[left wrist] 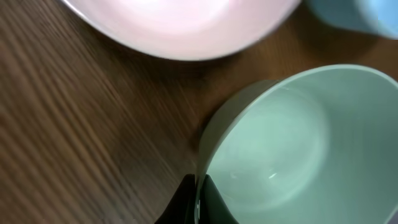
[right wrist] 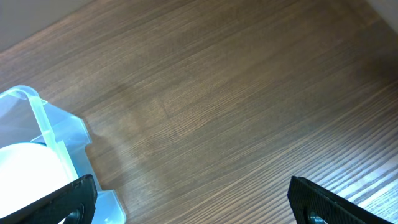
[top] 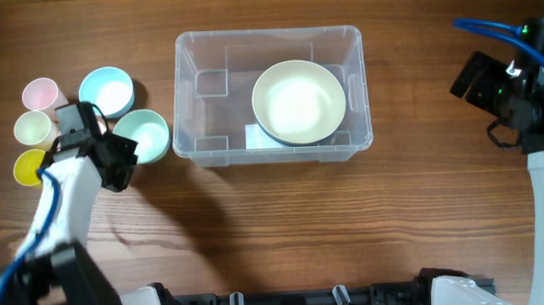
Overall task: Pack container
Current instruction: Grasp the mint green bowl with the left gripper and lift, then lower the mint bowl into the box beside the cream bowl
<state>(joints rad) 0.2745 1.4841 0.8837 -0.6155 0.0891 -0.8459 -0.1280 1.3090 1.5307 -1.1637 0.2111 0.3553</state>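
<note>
- Container (top: pixel 201 100) is sitting mid-table with its mouth facing up and its long axis running left-right. It is lying to the right of the left gripper (top: pixel 125 152), and the left arm is the nearer one.
- Left gripper is working at the near left, jaws pinching shut on the rim of the mint bowl (top: pixel 147 130). The wrist view is showing the fingertips (left wrist: pixel 180 205) clamping the bowl wall, one inside and one outside.
- Mint bowl is standing upright just beside the container's left wall; cannot tell whether they are touching.
- Judging the coming move: lifting the bowl and carrying it right, over the left wall. The container's left half is showing bare floor, while a cream bowl (top: pixel 299 102) is filling the right half.
- Yellow cup (top: pixel 29 167), cream cup (top: pixel 32 128) and pink cup (top: pixel 40 93) are lining up near to far at the left edge. A blue bowl (top: pixel 106 91) is sitting just beyond the mint bowl.
- Right gripper (top: pixel 466 75) is hanging at the far right, well apart from the container, jaws spread wide and gripping nothing.
</note>
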